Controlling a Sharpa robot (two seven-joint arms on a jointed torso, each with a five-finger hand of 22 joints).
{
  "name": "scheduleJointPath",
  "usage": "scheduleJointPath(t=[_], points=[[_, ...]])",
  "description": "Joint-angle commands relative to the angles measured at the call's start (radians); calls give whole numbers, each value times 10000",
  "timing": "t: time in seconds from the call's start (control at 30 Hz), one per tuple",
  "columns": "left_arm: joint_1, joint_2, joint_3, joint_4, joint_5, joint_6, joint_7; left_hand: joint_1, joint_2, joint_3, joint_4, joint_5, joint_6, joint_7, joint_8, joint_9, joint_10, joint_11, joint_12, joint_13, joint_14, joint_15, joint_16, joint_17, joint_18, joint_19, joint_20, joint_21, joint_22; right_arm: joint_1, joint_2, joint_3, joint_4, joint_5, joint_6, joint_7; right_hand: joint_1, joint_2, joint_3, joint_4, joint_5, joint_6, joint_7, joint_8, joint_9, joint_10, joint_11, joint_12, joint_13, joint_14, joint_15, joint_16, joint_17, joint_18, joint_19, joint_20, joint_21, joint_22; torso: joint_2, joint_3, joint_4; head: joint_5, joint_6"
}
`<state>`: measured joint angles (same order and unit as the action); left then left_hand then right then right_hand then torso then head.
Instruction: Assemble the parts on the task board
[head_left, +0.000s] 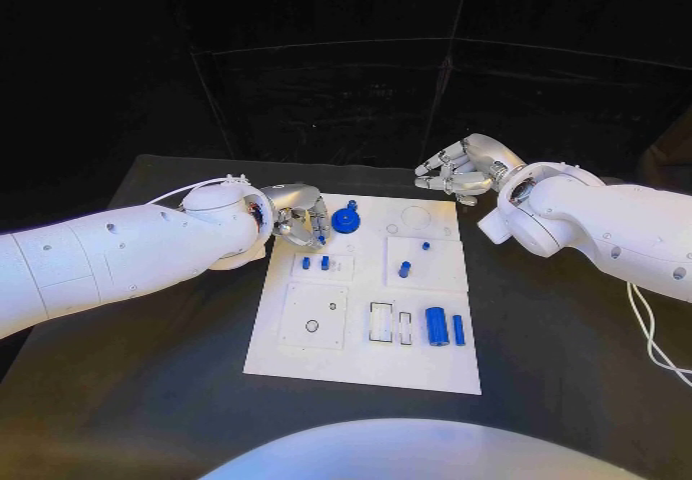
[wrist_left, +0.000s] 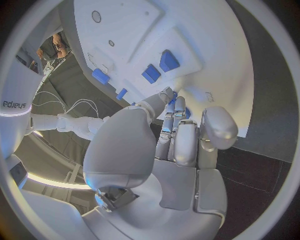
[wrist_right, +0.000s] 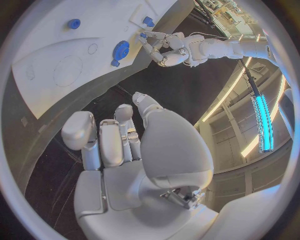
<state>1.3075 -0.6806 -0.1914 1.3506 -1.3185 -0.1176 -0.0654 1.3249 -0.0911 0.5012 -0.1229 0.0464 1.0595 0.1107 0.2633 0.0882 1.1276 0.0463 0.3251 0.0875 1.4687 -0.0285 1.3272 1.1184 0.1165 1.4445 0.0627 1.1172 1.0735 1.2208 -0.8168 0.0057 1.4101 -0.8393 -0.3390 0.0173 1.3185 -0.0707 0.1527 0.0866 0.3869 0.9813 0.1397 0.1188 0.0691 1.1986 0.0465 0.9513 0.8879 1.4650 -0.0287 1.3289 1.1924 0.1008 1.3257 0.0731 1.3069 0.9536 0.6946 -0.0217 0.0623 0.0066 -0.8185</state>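
The left arm (wrist_left: 15, 112) bears the mirrored brand word "sharpa".

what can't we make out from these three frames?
- Head view: whether the left hand touches the blue gear; fingertips too small.
- Left wrist view: left hand's fingers cover what they touch on the task board.
- Right hand: underside faces away.

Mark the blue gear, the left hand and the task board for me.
blue gear (head_left: 346, 220), head view, centre of its disc
left hand (head_left: 296, 215), head view, middle of the silver hand
task board (head_left: 361, 368), head view, bare white near edge
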Motion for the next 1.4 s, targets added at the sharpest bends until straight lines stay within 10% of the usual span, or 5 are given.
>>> scheduleJointPath(t=[0.03, 0.97, 1.4], points=[[9, 34, 2, -32, 71, 303, -126, -108, -7, 59, -8, 10, 84, 19, -49, -4, 88, 12, -33, -17, 229, -76, -38, -21, -123, 59, -10, 43, 11, 17, -2, 6, 23, 23, 51, 91, -99, 14, 40, 0, 34, -80, -4, 68, -10, -45, 11, -5, 11, 302, -18, -37, 8, 109, -49, 20, -50, -15, -9, -1, -5, 7, -20], [-1, 193, -9, -184, 71, 549, -240, -354, -349, 76, -43, 9, -542, 266, -681, -225, -430, 290, -709, -237, 176, 125, -122, -249, -123, -49, 118, -81, -58, 18, -2, 6, 16, 23, 40, 87, -116, -1, 71, 7, 66, -89, -3, 70, -10, -73, 11, -30, -23, 299, -18, -65, -25, 116, -60, 19, -74, -57, -9, -9, 6, -1, -44], [-2, -16, -6, -100, 351, 42, -136, -348, -594, -54, -113, 8, -1498, 305, -1408, -242, -1380, 519, -1353, -239, 116, 309, -198, -477, 23, -293, 298, -783, -736, 18, -64, 5, -44, -793, 518, -269, 82, -328, 895, -209, -183, -220, 60, 112, 2, -1544, 82, -2797, -2677, -8, 15, -1247, -1339, 395, -663, 36, -1160, -1867, -12, -10, 5, -2, -24]])
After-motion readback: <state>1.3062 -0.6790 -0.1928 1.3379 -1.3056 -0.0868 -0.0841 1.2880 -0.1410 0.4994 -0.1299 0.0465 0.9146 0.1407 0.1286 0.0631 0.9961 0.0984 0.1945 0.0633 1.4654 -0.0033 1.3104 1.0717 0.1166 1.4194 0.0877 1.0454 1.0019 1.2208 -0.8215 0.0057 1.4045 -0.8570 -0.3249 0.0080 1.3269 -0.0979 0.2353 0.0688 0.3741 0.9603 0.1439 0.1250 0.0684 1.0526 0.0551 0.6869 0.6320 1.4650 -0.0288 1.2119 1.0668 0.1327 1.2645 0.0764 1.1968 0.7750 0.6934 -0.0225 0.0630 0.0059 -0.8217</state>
